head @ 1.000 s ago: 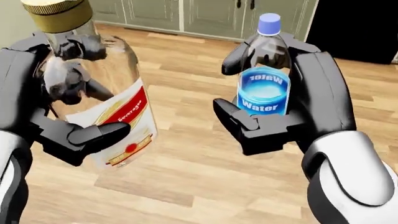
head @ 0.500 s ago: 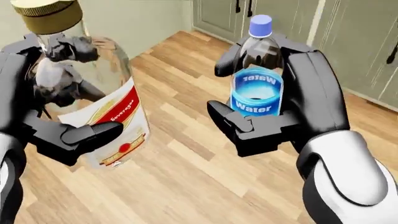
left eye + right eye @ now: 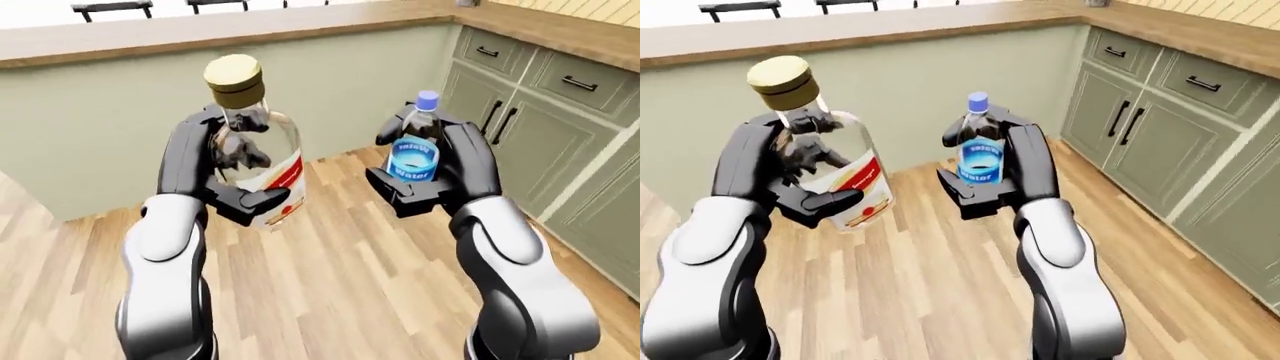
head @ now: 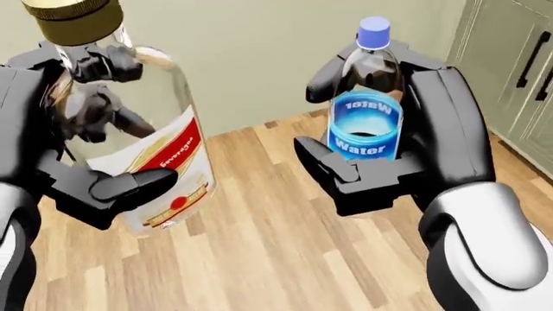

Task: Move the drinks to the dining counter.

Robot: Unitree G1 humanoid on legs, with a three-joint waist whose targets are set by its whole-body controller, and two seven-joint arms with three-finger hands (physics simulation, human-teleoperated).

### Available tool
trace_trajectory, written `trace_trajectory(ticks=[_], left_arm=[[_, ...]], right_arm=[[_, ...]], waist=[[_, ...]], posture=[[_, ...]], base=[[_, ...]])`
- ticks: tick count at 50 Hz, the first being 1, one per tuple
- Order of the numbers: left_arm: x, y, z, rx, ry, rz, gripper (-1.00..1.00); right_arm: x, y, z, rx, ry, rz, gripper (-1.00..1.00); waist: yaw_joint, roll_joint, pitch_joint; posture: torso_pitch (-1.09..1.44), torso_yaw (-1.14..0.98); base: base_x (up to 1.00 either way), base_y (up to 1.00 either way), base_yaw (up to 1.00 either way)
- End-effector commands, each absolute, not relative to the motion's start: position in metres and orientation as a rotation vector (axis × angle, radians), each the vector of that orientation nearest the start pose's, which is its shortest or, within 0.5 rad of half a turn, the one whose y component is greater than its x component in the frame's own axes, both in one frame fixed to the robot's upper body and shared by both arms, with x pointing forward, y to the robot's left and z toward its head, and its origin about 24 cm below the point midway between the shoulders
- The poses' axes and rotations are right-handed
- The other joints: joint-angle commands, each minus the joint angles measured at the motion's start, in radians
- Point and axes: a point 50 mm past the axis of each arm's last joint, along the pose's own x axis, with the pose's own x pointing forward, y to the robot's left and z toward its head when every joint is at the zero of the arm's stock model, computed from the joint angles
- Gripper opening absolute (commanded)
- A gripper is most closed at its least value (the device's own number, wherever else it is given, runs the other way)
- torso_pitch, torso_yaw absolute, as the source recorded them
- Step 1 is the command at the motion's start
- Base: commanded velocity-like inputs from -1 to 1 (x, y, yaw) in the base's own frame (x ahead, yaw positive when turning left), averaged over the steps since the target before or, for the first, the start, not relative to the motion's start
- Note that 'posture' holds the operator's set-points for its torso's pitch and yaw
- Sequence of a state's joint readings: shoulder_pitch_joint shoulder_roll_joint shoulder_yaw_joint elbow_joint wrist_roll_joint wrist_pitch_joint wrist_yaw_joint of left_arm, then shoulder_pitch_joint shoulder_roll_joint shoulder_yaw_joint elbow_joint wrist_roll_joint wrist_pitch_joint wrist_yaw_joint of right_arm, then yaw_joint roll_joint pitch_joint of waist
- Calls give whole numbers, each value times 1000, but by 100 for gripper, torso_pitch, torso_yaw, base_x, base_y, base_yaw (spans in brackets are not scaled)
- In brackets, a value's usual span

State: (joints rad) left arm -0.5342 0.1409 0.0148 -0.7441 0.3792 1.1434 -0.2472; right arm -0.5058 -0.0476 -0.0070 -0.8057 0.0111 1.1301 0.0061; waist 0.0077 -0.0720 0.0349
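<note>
1. The left robot hand [image 4: 82,162] is clamped round a clear bottle [image 4: 142,149] with a gold cap and a red and white label; the bottle leans a little, held up in the air at the left of the head view.
2. The right robot hand [image 4: 406,142] is clamped round a water bottle [image 4: 367,103] with a blue cap and blue label, upright; the two drinks are held side by side, apart from each other.
3. Beyond both drinks, in the left-eye view, stands a pale green wall [image 3: 110,142] topped by a wooden desk [image 3: 200,34], which runs across the top of the view; it stands between the robot and the dark chair backs [image 3: 112,7] showing above the desk's far edge.
4. At the right, green cabinets [image 3: 530,135] with dark handles sit under another wooden top [image 3: 570,30].
5. Wood floor [image 3: 340,285] lies below the arms.
</note>
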Motion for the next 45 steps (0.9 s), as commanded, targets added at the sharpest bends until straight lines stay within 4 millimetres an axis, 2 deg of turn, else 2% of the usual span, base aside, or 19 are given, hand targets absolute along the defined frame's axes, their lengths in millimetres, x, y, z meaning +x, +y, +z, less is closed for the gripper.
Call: trace_trajectory(ticks=[1, 12, 14, 15, 16, 18, 19, 21, 24, 26, 27, 28, 30, 31, 38, 39, 40, 41, 45], left_arm=[[255, 160, 250, 306, -237, 95, -100], [256, 162, 250, 306, -238, 97, -100], [255, 161, 249, 307, -238, 95, -100], [256, 161, 249, 308, -237, 95, -100], [256, 161, 249, 308, -236, 95, -100], [255, 161, 248, 310, -235, 94, -100], [255, 161, 248, 310, -235, 94, -100], [254, 161, 249, 310, -235, 95, -100], [255, 161, 248, 310, -235, 94, -100], [255, 161, 250, 313, -237, 94, -100], [256, 161, 250, 315, -237, 94, -100], [257, 161, 251, 315, -238, 96, -100], [256, 161, 257, 322, -243, 93, -100], [256, 160, 260, 325, -247, 90, -100], [256, 157, 279, 348, -266, 85, -100], [255, 156, 282, 351, -271, 84, -100], [255, 156, 286, 356, -275, 82, -100], [255, 156, 289, 358, -278, 82, -100], [253, 155, 296, 366, -288, 80, -100]], right_arm=[[246, -115, 245, -56, -280, 174, -100], [248, -113, 243, -60, -276, 179, -100], [247, -113, 243, -58, -274, 180, -100], [247, -114, 243, -58, -274, 179, -100], [247, -114, 243, -57, -274, 179, -100], [248, -114, 243, -56, -272, 178, -100], [249, -114, 242, -55, -263, 178, -100], [249, -115, 243, -51, -262, 172, -100], [249, -114, 241, -60, -254, 174, -100], [249, -114, 242, -63, -255, 174, -100], [250, -114, 242, -63, -252, 175, -100], [250, -114, 242, -63, -249, 174, -100], [250, -114, 249, -63, -254, 174, -100], [251, -114, 251, -66, -251, 172, -100], [253, -114, 274, -77, -274, 167, -100], [253, -113, 277, -79, -278, 167, -100], [252, -113, 280, -80, -282, 167, -100], [253, -113, 283, -82, -285, 166, -100], [252, -112, 290, -87, -295, 170, -100]], waist=[[9, 1, -31], [10, 103, -17], [13, 135, -19], [16, 162, -27], [18, 152, -38], [19, 138, -18], [10, 121, -6], [5, 100, -8], [5, 76, 15], [12, 34, 3], [18, 23, 2], [11, 58, -22], [-1, 66, 48], [-11, 72, 51], [-46, 135, 34], [-47, 163, 26], [-46, 210, 2], [-38, 175, 42], [-16, 135, -7]], posture=[[0, 0], [0, 0], [0, 0], [0, 0], [0, 0], [0, 0], [0, 0], [0, 0], [0, 0], [0, 0], [0, 0], [0, 0], [0, 0], [0, 0], [0, 0], [0, 0], [0, 0], [0, 0], [0, 0]], base=[[0, 0, 100], [0, 0, 100], [0, 0, 100], [0, 0, 100], [0, 0, 100], [0, 0, 85], [0, 0, 0], [0, 0, 0], [0, 0, 0], [0, 0, 0], [3, 0, 0], [45, 0, 0], [83, 0, 0], [93, 0, 0], [98, 0, 0], [100, 0, 0], [100, 0, 0], [100, 0, 0], [100, 0, 0]])
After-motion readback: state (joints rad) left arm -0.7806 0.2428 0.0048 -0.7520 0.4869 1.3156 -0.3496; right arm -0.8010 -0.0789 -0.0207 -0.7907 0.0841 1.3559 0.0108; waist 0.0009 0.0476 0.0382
